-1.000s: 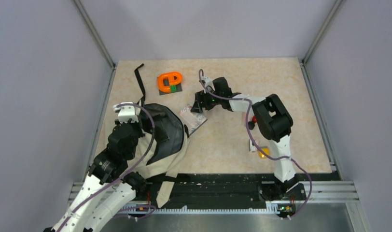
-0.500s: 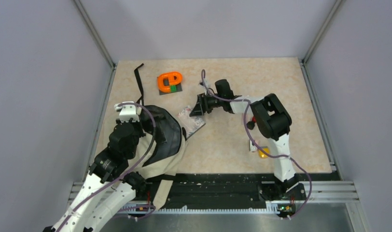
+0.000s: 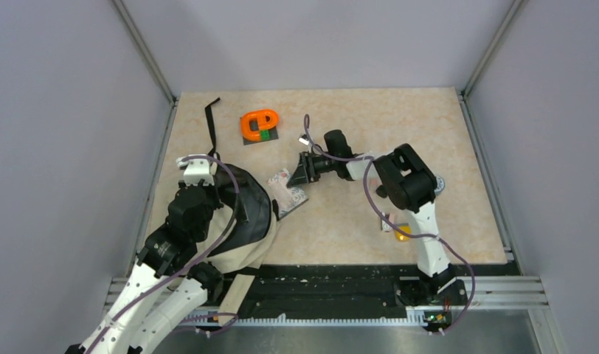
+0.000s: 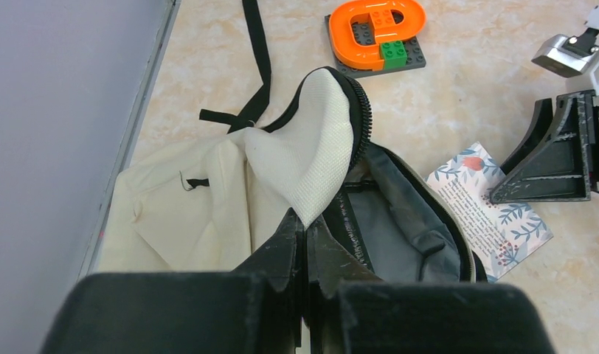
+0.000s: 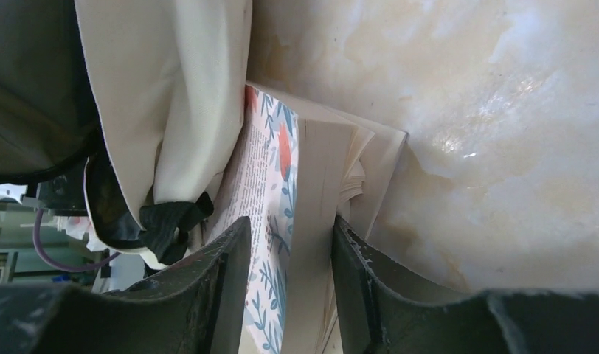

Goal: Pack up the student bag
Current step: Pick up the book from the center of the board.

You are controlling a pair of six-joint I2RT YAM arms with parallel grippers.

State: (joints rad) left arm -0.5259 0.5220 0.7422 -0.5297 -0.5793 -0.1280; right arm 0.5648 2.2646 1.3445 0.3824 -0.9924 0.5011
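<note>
Bag (image 3: pixel 246 210): lies on the left side of the table (image 3: pixel 400 125), in front of the left arm, with its mouth gaping toward the middle and the dark lining showing.
Left gripper (image 4: pixel 305 232): pinched shut on the bag's rim just below the pale flap (image 4: pixel 311 155). It looks to be holding that edge up so the mouth stays wide for loading.
Book (image 4: pixel 492 217): has a floral cover and sits just outside the mouth, with its near corner against the bag's edge.
Right gripper (image 5: pixel 291 243): jaws drawn in narrow around the book's far edge, one finger on the cover and the other against the page block. It appears to have hold of the book, reaching in low from the right so the book can be slid sideways into the opening.
Toy (image 3: pixel 260 125): an orange block piece at the far side, well apart from both arms and untouched.
Step, as I judge it: feeding the book into the bag; it is not yet inside.
Change from a second ago: the right jaws have narrowed from a wide stance. The book and right gripper have shifted nearer and leftward, up to the mouth. The left grip is unchanged, though the bag's near fabric has bunched differently.
</note>
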